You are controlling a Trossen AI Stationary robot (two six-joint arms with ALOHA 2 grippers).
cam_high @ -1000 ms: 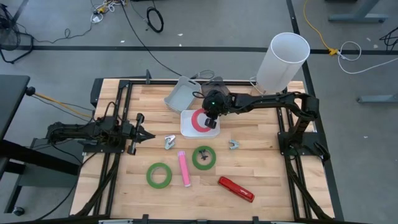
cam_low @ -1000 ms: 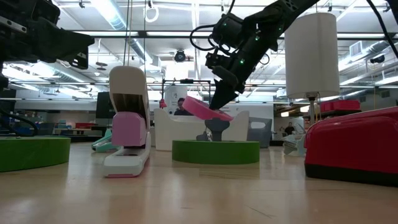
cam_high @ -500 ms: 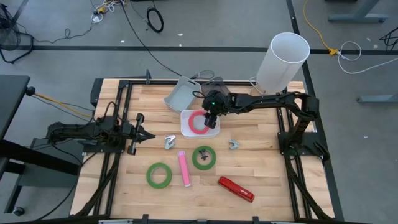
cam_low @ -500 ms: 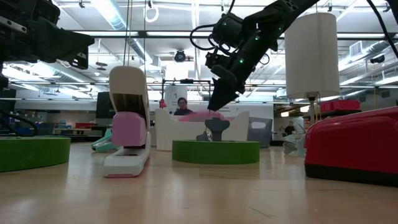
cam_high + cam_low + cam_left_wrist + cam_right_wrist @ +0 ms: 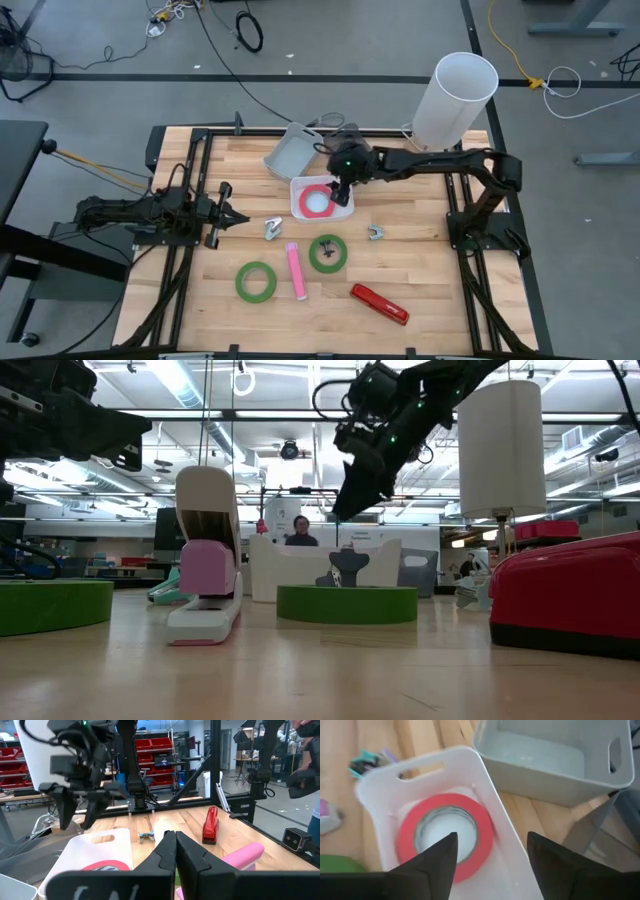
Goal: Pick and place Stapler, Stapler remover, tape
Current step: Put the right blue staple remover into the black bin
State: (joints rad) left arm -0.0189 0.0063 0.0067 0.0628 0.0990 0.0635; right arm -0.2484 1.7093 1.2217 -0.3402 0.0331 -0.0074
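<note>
The left gripper [image 5: 228, 213] rests over the left part of the table [image 5: 420, 290], its fingers pressed together on nothing, well apart from everything else. Next to the right lies one green tape roll [image 5: 256, 281], flat on the wood near the front. A small stapler remover [image 5: 273, 229] sits just right of the gripper's tips. The pink stapler [image 5: 295, 270] lies lengthwise between the two green rolls; in the low view it seems to stand with its top arm swung up, though that angle makes this hard to judge. The second green tape roll [image 5: 328, 253] lies just right of it, with something dark inside its ring.

Behind these, the white bin [image 5: 299, 209] holds the red tape roll [image 5: 445, 837], flat on the bin floor. A grey bin [image 5: 289, 152] stands tilted just behind the white one. The right gripper [image 5: 338, 192] hovers above the white bin's right side, fingers spread wide and clear of the red roll. A second stapler remover [image 5: 376, 233] lies to the right of the bin. The red stapler [image 5: 380, 304] lies near the front. A white cylinder [image 5: 455, 100] stands at the back right corner.
</note>
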